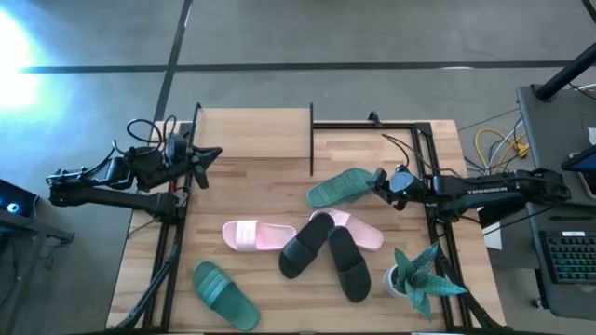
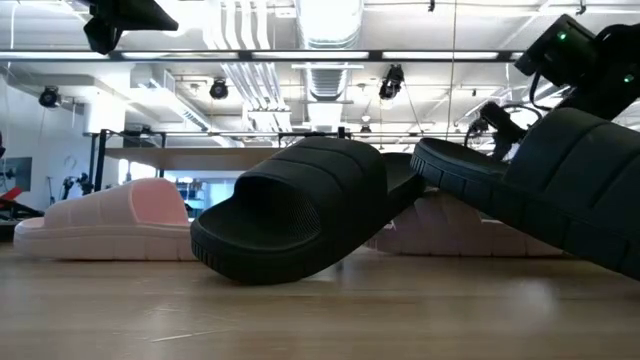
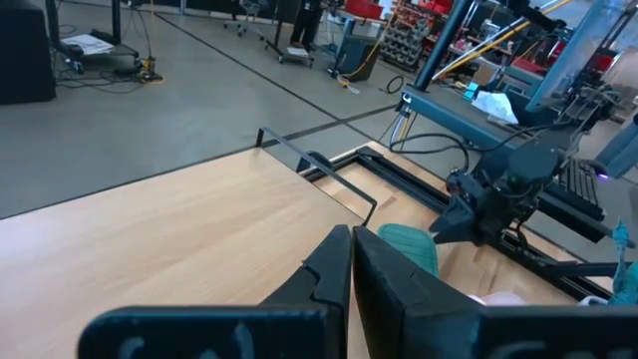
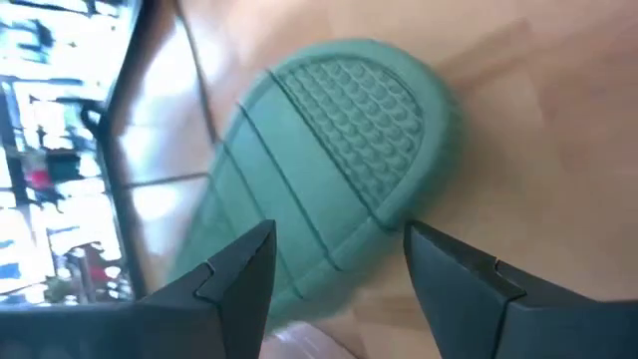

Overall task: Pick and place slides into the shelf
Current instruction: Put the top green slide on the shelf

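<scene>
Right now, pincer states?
Left pincer: shut, empty, at the table's left edge.
Right pincer: open, straddling the green slide, not gripping.

My two arms are dark, near-black, built of slim jointed segments. My left arm (image 1: 112,181) carries loops of thin black cable bunched over its wrist. My right arm (image 1: 494,186) has a long straight forearm link with small white lettering along its side, too small to read. Near its wrist sits a round dark housing with a pale spot. My right hand (image 4: 339,264) ends in two flat, matte black fingers (image 4: 234,269) with angular, chamfered tips. My left hand (image 3: 351,261) shows two similar black fingers, wedge-shaped and smooth, on a broad dark base.
</scene>
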